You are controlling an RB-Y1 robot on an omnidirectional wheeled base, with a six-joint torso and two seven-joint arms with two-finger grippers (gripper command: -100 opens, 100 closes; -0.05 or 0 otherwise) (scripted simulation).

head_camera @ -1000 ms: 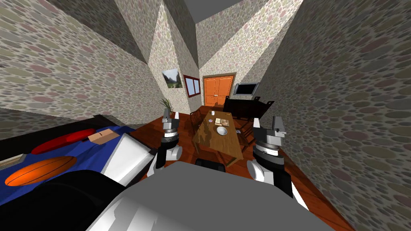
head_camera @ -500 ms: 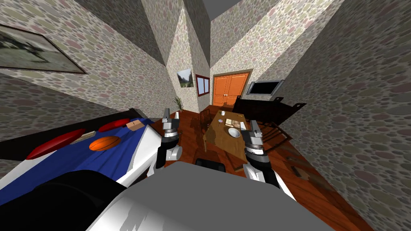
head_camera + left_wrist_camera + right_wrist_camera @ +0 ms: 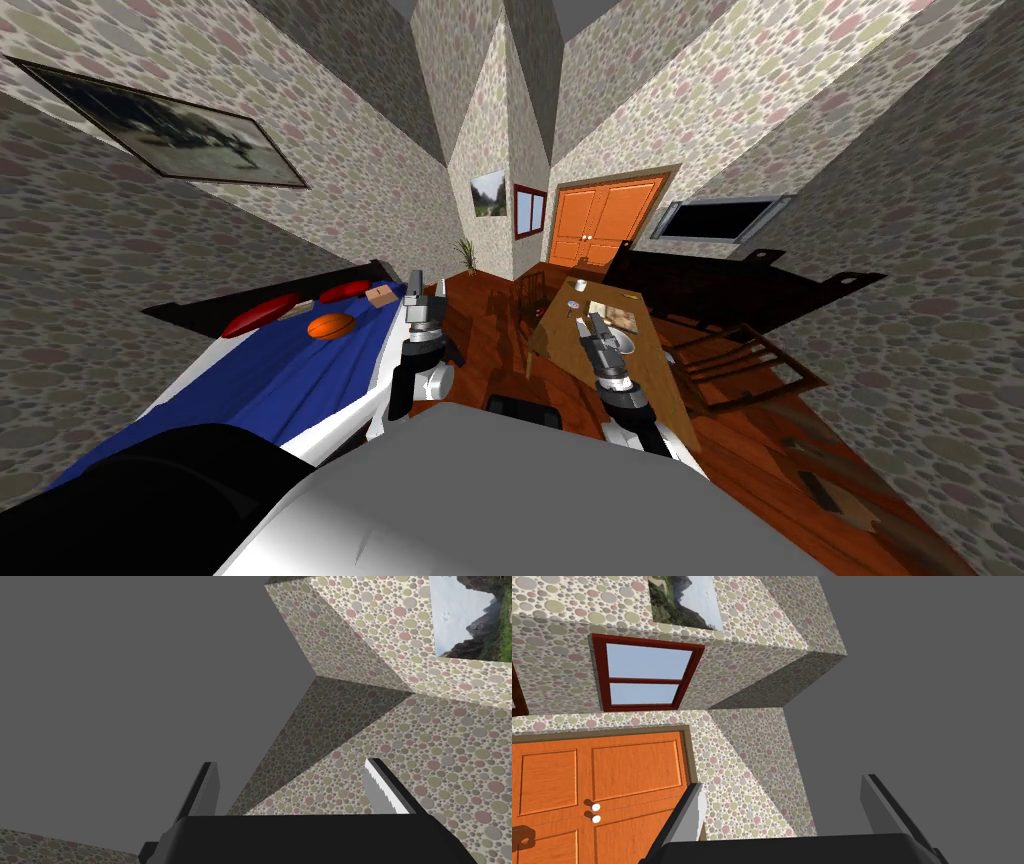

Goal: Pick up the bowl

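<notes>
Robot has turned left, toward the bed, since a second ago; the right forearm, earlier held out wide, now reaches over the table's near half. Table: long, brown wood, glossy grain, square corners. The bowl (image 3: 630,343) sits on the tabletop about midway along. It is round, shallow and pale grey-white, and it lies just beside the right gripper (image 3: 596,325), partly hidden behind it; contact cannot be judged. Farther along the top is a small white cup (image 3: 580,286). Right arm: forearm raised, blades pointing up and away toward the far end of the table, fingers standing apart with nothing between them. Left gripper (image 3: 426,288): held upright at the robot's left, over the dark red plank floor between the table and a bed (image 3: 280,380) with a smooth blue cover; blades likewise spread and empty. On the bed is an orange ball (image 3: 331,326), oval in this lens. A slatted wooden chair (image 3: 745,362) stands at the table's right side.
</notes>
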